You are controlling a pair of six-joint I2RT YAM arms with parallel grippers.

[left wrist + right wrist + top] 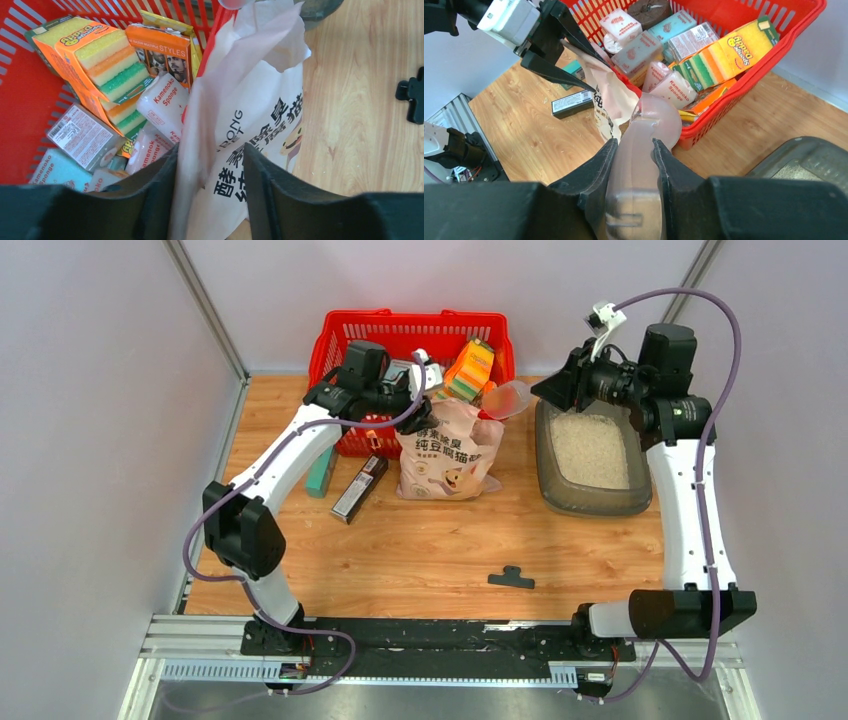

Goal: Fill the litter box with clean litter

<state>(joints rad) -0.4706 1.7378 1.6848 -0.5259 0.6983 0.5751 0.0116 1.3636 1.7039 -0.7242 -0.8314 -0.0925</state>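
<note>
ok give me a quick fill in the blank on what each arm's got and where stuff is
1. The left gripper is closing on the top of the printed ____.
2. The right gripper is shut on a clear plastic ____.
3. The pale litter lies in the grey ____.
4. The sponge packs sit in a ____ basket.
Missing: bag; scoop; litter box; red.

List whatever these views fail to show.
1. How full the bag is: left wrist, its folded mouth hides the inside.
2. Whether the scoop is loaded: right wrist, its cloudy bowl blurs it; top view too small.
3. Most of the litter box: right wrist, cut off by the frame edge.
</note>
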